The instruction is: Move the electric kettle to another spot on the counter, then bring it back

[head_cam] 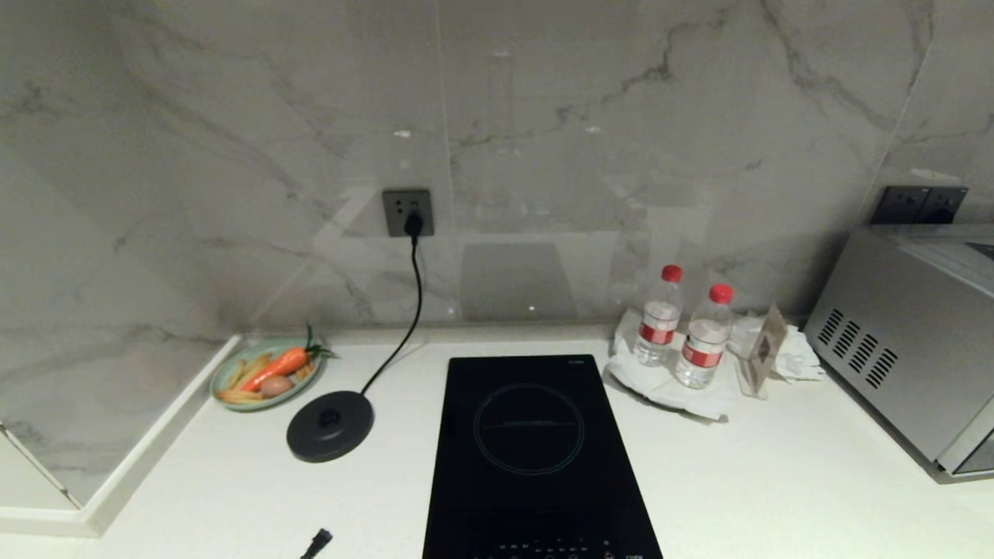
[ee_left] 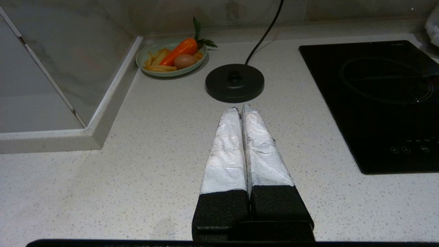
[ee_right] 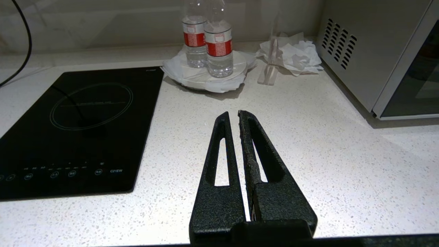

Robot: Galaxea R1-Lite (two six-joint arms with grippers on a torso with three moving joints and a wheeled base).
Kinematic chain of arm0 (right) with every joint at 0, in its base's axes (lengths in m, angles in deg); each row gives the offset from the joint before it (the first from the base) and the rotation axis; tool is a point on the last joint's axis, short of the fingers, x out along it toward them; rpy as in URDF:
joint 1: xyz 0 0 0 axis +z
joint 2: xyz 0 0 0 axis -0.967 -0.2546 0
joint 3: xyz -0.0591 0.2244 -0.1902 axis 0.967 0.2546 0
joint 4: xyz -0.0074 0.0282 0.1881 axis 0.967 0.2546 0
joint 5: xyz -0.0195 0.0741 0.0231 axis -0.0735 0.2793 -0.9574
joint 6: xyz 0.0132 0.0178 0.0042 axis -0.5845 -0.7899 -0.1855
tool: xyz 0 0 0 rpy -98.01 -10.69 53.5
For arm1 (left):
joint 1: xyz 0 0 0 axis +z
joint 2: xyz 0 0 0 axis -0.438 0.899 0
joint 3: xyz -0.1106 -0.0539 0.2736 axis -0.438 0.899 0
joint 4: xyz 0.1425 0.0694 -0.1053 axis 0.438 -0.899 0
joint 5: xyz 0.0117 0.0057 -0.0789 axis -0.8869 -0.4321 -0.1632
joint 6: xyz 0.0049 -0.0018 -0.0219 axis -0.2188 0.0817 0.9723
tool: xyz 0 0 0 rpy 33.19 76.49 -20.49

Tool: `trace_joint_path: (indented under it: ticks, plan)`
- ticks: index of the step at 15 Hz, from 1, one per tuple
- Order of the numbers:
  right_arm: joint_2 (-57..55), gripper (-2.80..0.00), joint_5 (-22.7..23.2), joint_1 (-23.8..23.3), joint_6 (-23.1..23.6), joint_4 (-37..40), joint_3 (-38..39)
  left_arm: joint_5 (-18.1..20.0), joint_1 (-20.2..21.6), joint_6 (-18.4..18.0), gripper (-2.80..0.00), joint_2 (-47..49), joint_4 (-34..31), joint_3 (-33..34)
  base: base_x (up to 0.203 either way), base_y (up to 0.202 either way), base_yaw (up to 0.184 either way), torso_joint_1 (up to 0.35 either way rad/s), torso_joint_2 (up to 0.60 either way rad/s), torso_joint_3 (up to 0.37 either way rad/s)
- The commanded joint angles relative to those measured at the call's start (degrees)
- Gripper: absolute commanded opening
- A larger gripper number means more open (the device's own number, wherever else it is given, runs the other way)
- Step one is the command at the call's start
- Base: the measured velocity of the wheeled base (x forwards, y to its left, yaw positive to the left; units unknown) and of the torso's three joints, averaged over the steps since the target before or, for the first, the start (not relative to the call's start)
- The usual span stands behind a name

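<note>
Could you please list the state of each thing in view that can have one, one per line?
Kettle base: bare, no kettle on it.
Cord: plugged into the socket.
Hob: nothing on it.
Bottles: upright, red caps on.
Dish: holds a carrot and an egg.
Left hand: shut, holding nothing.
Right hand: shut, holding nothing.

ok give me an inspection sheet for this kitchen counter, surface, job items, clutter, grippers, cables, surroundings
Surface: white speckled counter with inset black induction hob.
Job's things: electric kettle nothing seen; its round black base disc stands bare.
Clutter: green plate with carrot, egg, fries; two red-capped water bottles on white plate; crumpled tissue.
Grippers: left gripper shut, empty, above counter short of the disc; right gripper shut, empty.
Cables: black cord from disc to wall socket.
Surroundings: marble wall; steel microwave on the right.
</note>
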Motion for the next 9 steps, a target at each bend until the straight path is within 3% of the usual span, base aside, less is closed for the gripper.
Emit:
trace_joint_path:
  ticks: [1,9]
  plan:
    - [0.0,-2.8,0.0,0.0,0.0,0.0,0.0,0.0,0.0,0.0,-2.8,0.1,0.0,0.0,0.0,0.0,0.0,-0.093,0.24,0.126]
    - [0.0,-2.8,0.0,0.0,0.0,0.0,0.0,-0.1,0.0,0.1,-2.8,0.1,0.0,0.0,0.0,0.0,0.0,-0.116,0.28,0.16]
